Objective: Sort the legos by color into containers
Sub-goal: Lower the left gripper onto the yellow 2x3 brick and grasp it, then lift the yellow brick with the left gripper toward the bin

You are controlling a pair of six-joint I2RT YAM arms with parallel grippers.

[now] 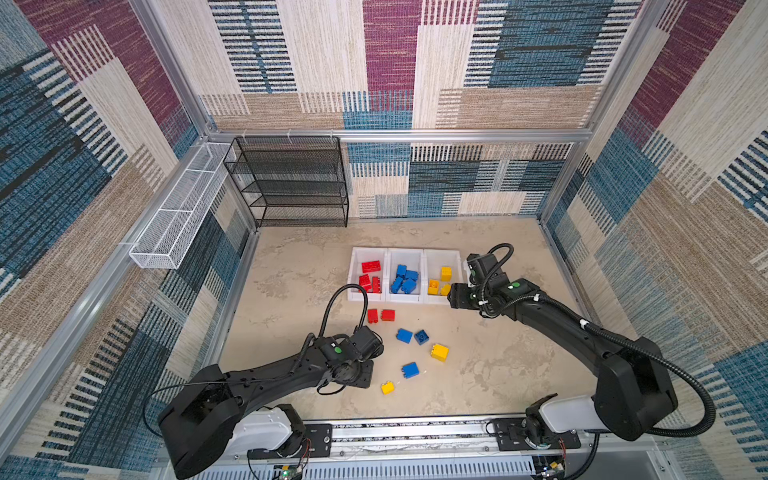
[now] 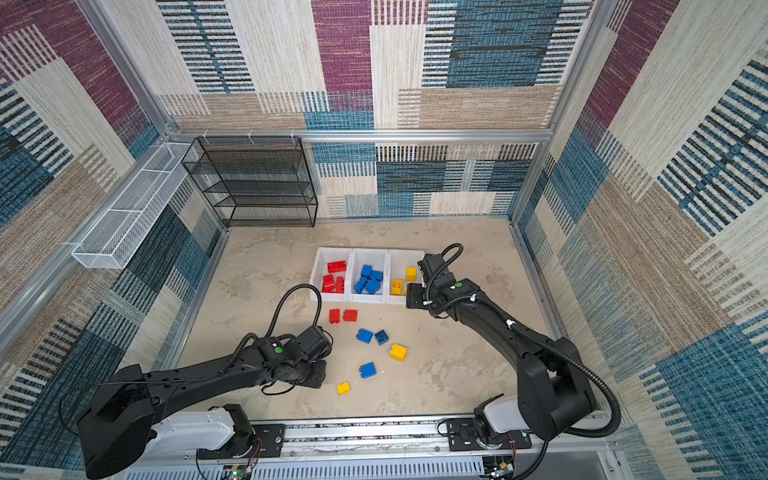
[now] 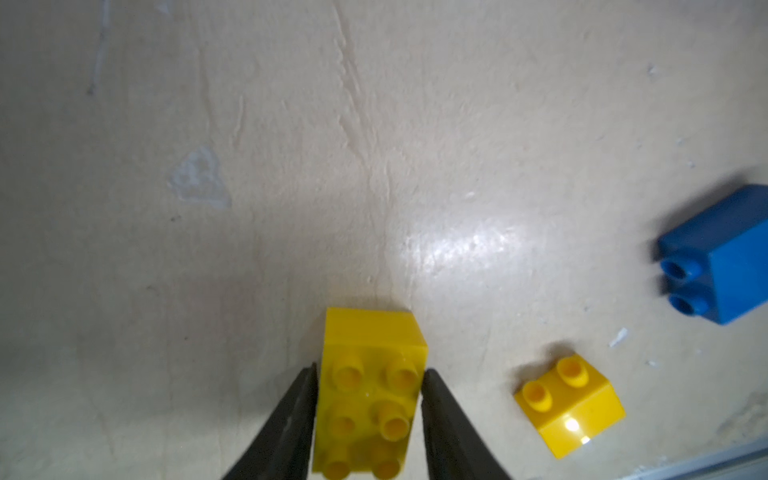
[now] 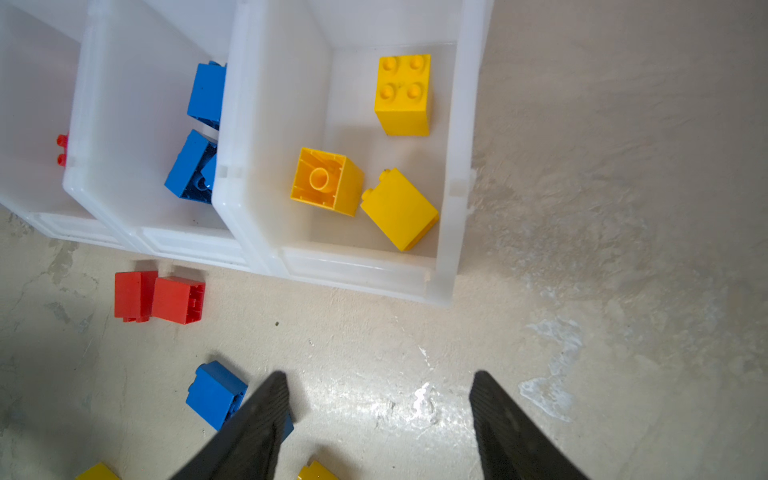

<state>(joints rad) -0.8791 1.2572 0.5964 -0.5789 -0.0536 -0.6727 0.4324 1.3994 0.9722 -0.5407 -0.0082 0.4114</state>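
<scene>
My left gripper point(image 3: 370, 370) is closing on an oblong yellow lego point(image 3: 370, 399), one finger at each long side; in both top views the arm hides it. A small yellow lego point(image 3: 569, 403) and a blue one point(image 3: 719, 257) lie beside it. The three white containers point(image 1: 405, 250) point(image 2: 370, 250) hold red, blue and yellow legos, one color each. My right gripper point(image 4: 378, 378) hangs open and empty over bare table, just in front of the yellow container point(image 4: 361, 270). Loose on the table are two red legos point(image 1: 380, 316), blue ones point(image 1: 404, 335) point(image 1: 410, 370) and yellow ones point(image 1: 439, 352) point(image 1: 387, 387).
A black mesh shelf rack point(image 1: 291, 183) stands at the back left. On the left wall hangs a long white wire basket point(image 1: 178, 212). Aluminium frame rails edge the table, and the arm bases sit on a rail point(image 1: 415, 432) along the front.
</scene>
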